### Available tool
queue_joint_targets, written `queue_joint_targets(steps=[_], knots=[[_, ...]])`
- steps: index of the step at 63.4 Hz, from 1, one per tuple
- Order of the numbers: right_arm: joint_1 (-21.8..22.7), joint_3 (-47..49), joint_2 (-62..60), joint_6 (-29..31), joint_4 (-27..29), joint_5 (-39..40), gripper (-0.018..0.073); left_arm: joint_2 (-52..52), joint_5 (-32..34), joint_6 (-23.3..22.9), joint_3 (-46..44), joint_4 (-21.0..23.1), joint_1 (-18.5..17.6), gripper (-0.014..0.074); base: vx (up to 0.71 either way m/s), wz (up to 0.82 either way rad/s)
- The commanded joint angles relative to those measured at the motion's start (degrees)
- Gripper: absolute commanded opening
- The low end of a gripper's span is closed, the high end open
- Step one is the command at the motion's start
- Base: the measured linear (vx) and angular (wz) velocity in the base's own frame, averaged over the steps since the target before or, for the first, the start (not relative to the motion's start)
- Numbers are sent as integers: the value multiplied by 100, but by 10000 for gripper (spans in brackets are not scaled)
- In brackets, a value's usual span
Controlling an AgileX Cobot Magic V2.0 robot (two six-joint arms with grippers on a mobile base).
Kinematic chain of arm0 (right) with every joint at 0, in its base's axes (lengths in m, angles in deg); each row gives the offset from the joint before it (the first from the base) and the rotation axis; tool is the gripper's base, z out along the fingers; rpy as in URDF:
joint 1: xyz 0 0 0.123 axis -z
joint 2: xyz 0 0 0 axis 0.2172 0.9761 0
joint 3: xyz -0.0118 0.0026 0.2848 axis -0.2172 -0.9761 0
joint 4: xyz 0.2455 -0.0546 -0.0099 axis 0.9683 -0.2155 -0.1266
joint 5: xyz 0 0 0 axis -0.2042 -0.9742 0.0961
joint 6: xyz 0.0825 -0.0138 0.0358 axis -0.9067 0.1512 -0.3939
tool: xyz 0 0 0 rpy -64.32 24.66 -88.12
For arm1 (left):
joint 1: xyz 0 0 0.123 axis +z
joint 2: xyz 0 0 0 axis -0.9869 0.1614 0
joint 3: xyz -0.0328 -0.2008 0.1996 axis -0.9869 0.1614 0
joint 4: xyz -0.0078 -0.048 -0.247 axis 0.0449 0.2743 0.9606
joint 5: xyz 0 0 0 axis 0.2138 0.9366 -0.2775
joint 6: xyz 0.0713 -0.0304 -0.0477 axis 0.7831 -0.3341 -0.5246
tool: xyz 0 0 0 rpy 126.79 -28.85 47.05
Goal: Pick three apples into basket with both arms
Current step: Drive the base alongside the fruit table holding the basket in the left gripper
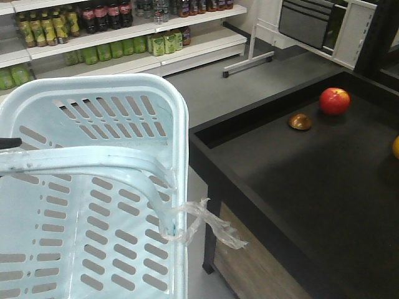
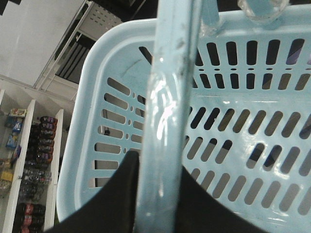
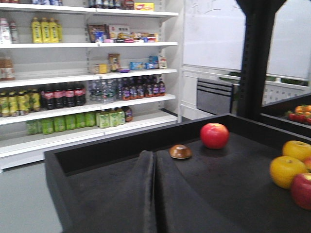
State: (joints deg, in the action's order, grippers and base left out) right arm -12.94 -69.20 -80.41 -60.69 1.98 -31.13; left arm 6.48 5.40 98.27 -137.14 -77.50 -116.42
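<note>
The pale blue basket (image 1: 93, 124) fills the left of the front view, with clear film (image 1: 206, 224) hanging off its corner. In the left wrist view my left gripper (image 2: 158, 162) is shut on the basket's band handle (image 2: 170, 97), one black finger (image 2: 114, 194) on each side. The part of the basket's inside (image 2: 252, 145) that shows holds nothing. One red apple (image 1: 335, 101) (image 3: 214, 135) lies on the black display table (image 1: 312, 187). Another red apple (image 3: 302, 190) shows at the right edge. My right gripper (image 3: 155, 155) is shut and empty, low over the table, short of the apple.
A brown dome-shaped object (image 1: 300, 121) (image 3: 180, 152) lies left of the apple. Two yellow apples (image 3: 287, 171) sit at the table's right. The table has a raised black rim (image 3: 121, 141). Shelves of bottles (image 3: 73, 97) stand behind, across a grey floor aisle.
</note>
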Motion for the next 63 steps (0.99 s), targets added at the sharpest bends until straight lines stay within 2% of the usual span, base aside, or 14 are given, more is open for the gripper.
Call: queue_joint_targets(steps=[1,63], knots=[[32,-75,-59,-6,-4,431,-9,-16,565,-69,-188,114,-33,-6,6,-35],[32,-75,-59,-6,-4,431,-9,-16,565,-69,-188,114,-33,-6,7,-41]])
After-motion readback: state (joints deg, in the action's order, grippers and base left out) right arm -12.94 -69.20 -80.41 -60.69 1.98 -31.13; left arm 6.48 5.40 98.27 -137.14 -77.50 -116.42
